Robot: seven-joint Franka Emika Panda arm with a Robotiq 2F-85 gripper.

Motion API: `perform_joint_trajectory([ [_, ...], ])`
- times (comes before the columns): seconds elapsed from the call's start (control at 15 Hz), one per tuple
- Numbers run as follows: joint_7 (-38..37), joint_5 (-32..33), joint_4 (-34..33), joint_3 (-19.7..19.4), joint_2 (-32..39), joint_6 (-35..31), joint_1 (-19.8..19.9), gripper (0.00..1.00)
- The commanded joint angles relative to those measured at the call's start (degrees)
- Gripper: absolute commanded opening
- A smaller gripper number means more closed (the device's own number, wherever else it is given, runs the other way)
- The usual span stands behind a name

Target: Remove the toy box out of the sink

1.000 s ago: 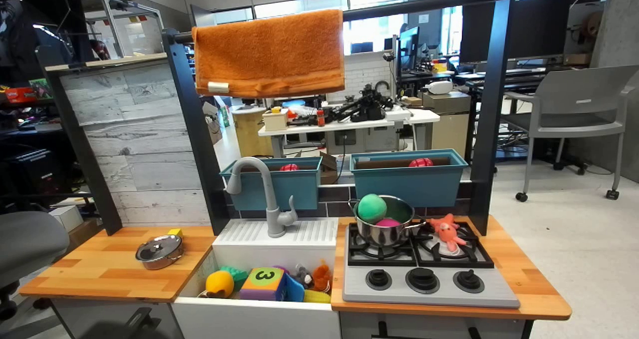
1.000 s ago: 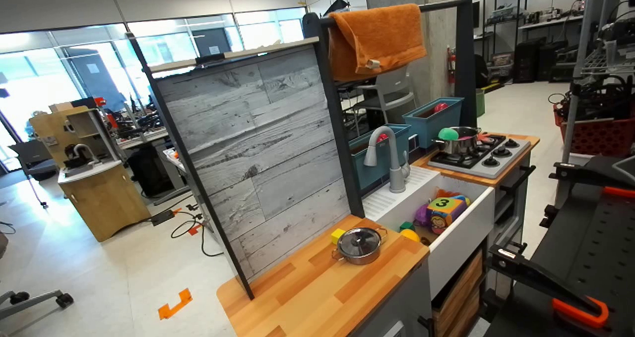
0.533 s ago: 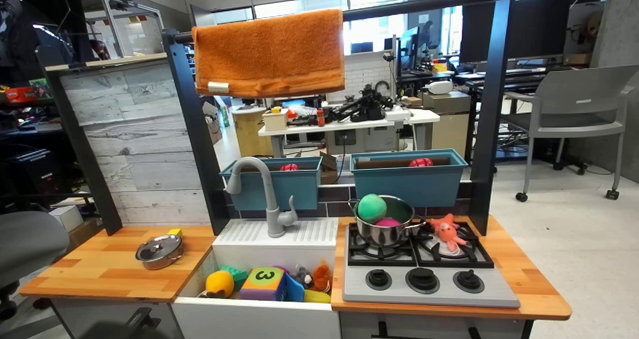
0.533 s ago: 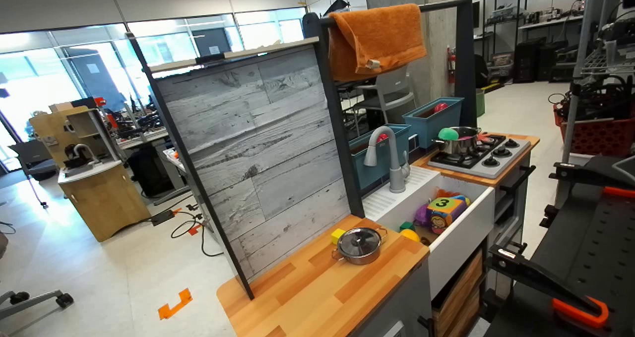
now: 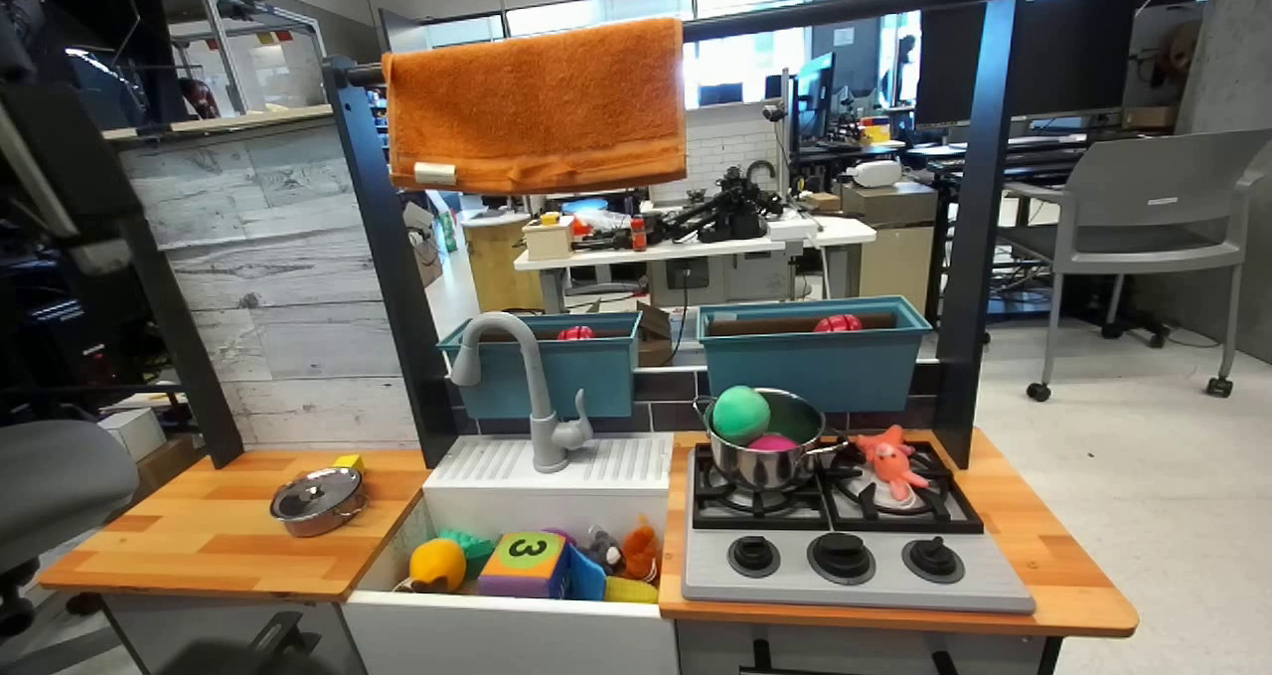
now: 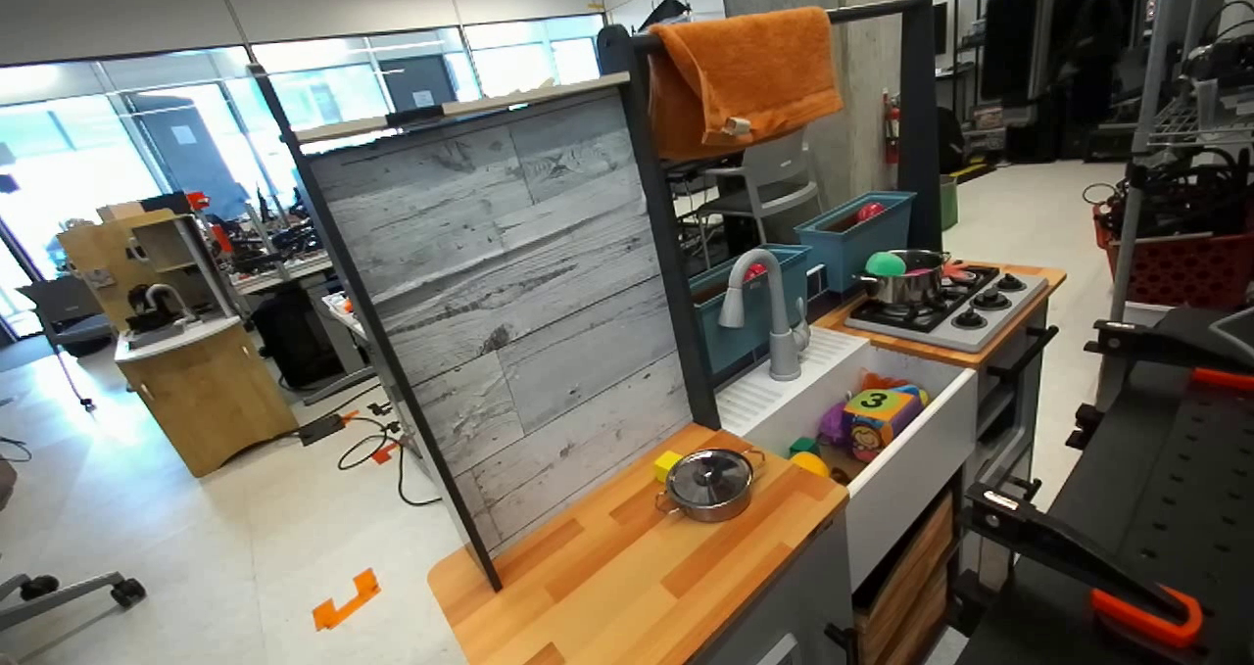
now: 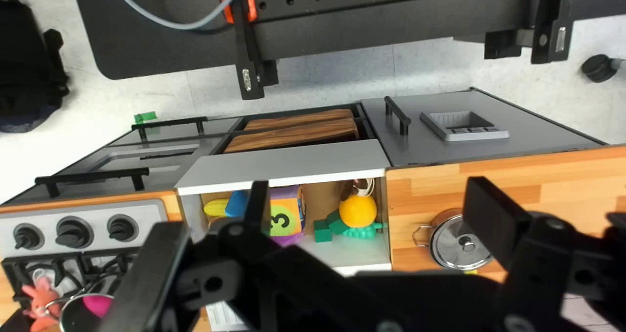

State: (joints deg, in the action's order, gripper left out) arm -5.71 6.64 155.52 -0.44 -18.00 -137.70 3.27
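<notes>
The toy box is a soft cube with a black 3 on a green and orange face and purple sides. It lies in the sink among other toys, seen in both exterior views [image 5: 525,564] [image 6: 880,420] and in the wrist view [image 7: 284,215], where my left-hand finger covers part of it. The sink is a white basin with a grey faucet [image 5: 537,387]; its front wall shows in both exterior views [image 5: 507,635] [image 6: 911,469] and the wrist view [image 7: 288,162]. My gripper [image 7: 368,189] is open and empty, high above the sink and counter, apart from the box.
A lidded pot [image 5: 318,501] and a yellow block [image 5: 349,463] stand on the wooden counter. In the sink also lie a yellow-orange ball [image 7: 358,211] and green toys [image 7: 332,227]. A pot with balls [image 5: 765,456] and a pink toy [image 5: 891,464] are on the stovetop.
A dark part of my arm has come into view at the upper left in one exterior view and the upper right in another. The toys and sink have not moved.
</notes>
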Motion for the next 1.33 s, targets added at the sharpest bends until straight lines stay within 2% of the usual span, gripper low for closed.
perform_joint_trajectory([
  [0.0, -4.47, -3.66, -7.93, -0.45, 14.78, -5.82, 0.47, 1.00],
  [0.2, -13.99, -1.79, -14.68, -1.04, 25.67, -13.70, 1.27, 1.00],
  [0.4, -25.26, 4.21, -24.26, -5.79, 36.39, -16.47, -0.42, 1.00],
  [0.6, -32.14, 3.60, -33.88, -11.49, 44.11, -14.48, -3.28, 1.00],
  [0.87, -40.29, 1.84, -44.30, -16.18, 54.51, -11.15, -6.10, 1.00],
  [1.07, -44.56, 3.01, -49.34, -18.31, 62.43, -7.67, -8.29, 1.00],
  [1.27, -46.41, 2.71, -54.45, -19.04, 70.00, -3.25, -8.81, 1.00],
])
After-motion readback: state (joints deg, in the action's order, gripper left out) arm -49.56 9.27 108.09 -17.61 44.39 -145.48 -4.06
